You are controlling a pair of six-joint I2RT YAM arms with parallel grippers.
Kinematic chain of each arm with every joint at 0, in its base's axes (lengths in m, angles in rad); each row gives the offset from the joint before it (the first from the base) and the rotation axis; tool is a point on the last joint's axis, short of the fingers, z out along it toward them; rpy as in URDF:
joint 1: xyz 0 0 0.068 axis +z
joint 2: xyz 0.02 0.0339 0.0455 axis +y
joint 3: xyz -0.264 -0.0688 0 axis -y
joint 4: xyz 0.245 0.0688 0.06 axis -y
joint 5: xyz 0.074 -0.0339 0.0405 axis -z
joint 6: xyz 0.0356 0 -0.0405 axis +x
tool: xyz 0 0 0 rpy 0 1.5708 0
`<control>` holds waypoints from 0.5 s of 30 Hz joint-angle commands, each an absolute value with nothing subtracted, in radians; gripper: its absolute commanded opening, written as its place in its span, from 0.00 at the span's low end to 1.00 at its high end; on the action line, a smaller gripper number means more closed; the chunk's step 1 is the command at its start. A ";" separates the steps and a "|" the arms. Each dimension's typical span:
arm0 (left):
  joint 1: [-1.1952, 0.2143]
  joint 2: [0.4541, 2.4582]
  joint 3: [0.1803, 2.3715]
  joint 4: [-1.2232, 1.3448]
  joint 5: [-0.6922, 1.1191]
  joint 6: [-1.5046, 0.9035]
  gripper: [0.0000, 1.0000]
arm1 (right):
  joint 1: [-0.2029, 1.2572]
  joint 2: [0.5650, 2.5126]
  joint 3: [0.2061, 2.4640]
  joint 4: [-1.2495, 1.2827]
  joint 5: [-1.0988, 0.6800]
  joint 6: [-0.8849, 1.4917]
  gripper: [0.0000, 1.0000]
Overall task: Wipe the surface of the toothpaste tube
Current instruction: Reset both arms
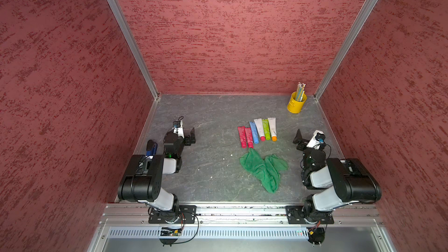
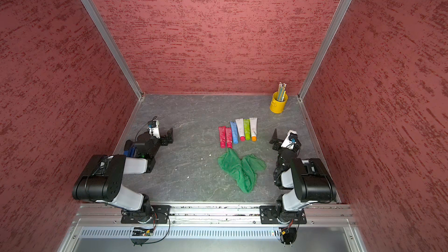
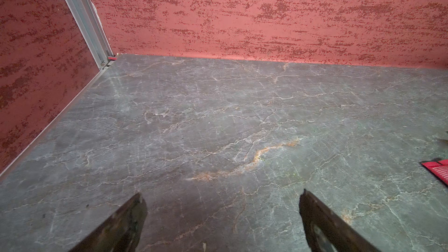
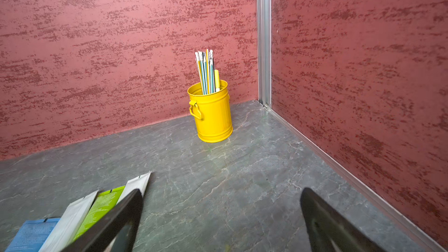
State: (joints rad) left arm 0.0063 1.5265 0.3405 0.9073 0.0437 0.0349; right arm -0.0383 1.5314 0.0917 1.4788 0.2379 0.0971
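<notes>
Several toothpaste tubes (image 1: 259, 130) lie side by side at mid-table in both top views: two red, a blue, a white with a red cap, a green, and a white with an orange cap (image 1: 272, 128). A crumpled green cloth (image 1: 264, 168) lies just in front of them, its tip touching a red tube (image 2: 228, 139). My left gripper (image 1: 192, 135) hovers open over bare table, left of the row; its wrist view (image 3: 221, 192) catches only a red tube end (image 3: 438, 169). My right gripper (image 1: 297, 138) is open to the right of the row.
A yellow bucket (image 1: 296, 104) holding pencils stands in the back right corner, also in the right wrist view (image 4: 213, 115). Red textured walls close in the grey marble table (image 2: 194, 117) on three sides. A metal rail (image 1: 242, 210) runs along the front edge.
</notes>
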 commanded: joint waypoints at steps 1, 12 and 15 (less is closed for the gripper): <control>0.002 1.529 0.354 0.934 0.032 0.045 1.00 | -0.037 1.520 0.124 1.466 0.253 0.101 0.99; 0.014 1.531 0.365 0.916 0.058 0.040 1.00 | -0.034 1.528 0.177 1.380 0.228 0.083 0.99; 0.004 1.530 0.356 0.934 0.037 0.044 1.00 | -0.029 1.529 0.193 1.354 0.225 0.078 0.99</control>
